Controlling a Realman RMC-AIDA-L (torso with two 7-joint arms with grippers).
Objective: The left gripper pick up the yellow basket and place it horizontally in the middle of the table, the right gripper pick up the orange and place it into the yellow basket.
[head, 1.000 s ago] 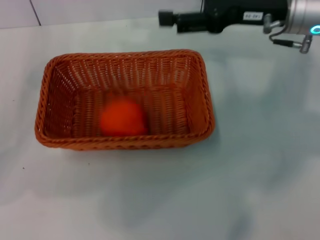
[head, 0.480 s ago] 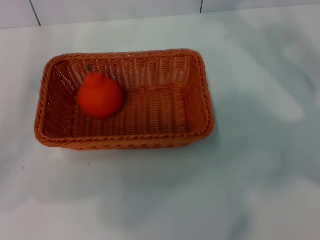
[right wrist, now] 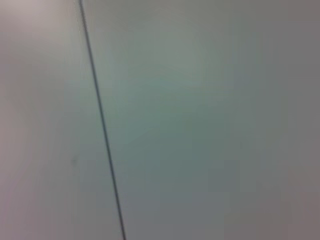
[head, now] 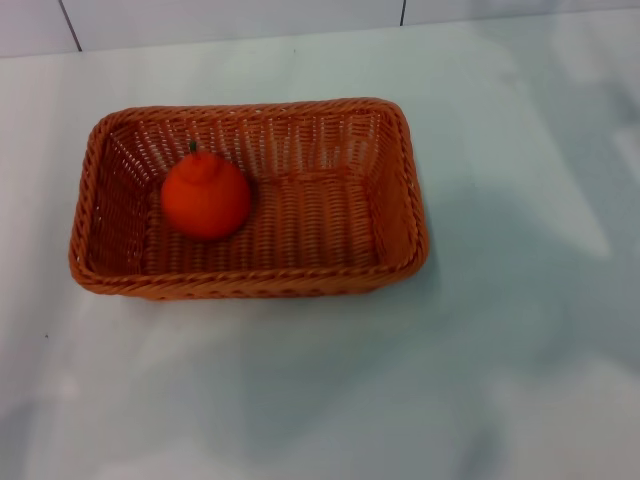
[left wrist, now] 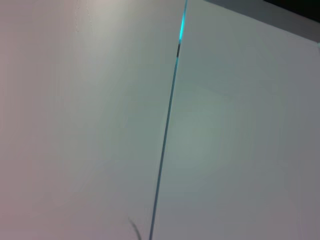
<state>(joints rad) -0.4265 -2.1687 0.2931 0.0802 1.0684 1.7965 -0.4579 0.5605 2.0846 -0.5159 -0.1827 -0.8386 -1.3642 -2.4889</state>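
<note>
The basket (head: 395,235), woven and orange-brown, lies lengthwise across the white table (head: 500,350), a little left of the middle in the head view. The orange (head: 205,196) rests inside it at its left end, stem up and tilted slightly back. Neither gripper nor arm shows in the head view. Both wrist views show only flat pale panels with a thin dark seam, with no fingers, basket or orange in them.
A pale wall with dark seams (head: 402,12) runs along the table's far edge. Bare white tabletop surrounds the basket on all sides. A tiny dark speck (head: 45,335) lies near the table's left edge.
The right arm, seen at the top right a second ago, has left the head view. The orange rolled from the basket's middle to its left end and has settled there.
</note>
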